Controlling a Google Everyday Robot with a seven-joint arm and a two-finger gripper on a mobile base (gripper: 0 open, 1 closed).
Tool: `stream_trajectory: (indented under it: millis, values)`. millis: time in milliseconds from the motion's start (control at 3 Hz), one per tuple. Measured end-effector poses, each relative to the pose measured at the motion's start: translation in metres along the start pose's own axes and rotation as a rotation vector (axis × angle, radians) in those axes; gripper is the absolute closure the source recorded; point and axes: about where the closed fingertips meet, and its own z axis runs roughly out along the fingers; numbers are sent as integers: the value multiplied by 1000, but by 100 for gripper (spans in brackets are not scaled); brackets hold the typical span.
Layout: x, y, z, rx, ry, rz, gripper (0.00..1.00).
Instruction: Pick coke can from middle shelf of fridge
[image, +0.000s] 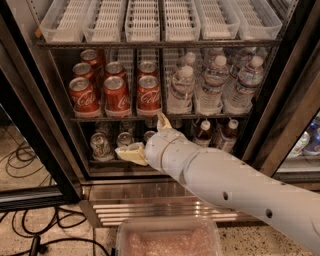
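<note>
The fridge (35, 125) stands open in front of me. Its middle shelf (210, 116) carries several red coke cans on the left in rows; the front three are at left (84, 97), centre (116, 96) and right (148, 95). My gripper (145, 136) is at the end of the white arm, just below the shelf's front rail, under the right front coke can. It is open and empty, with one cream finger (129, 153) pointing left and the other (162, 121) pointing up at the rail. It touches no can.
Water bottles (214, 85) fill the right half of the middle shelf. White plastic trays (142, 20) sit on the shelf above. The lower shelf holds green-and-silver cans (101, 146) and brown bottles (202, 132). A clear bin (167, 237) is at the bottom; cables (25, 235) lie on the floor.
</note>
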Motion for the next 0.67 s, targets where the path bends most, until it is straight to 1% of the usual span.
stream_trajectory:
  millis: [333,667]
  values:
    - [2,-15,5,91,-20,20,24]
    - [1,-27,6,162,-42,31,36]
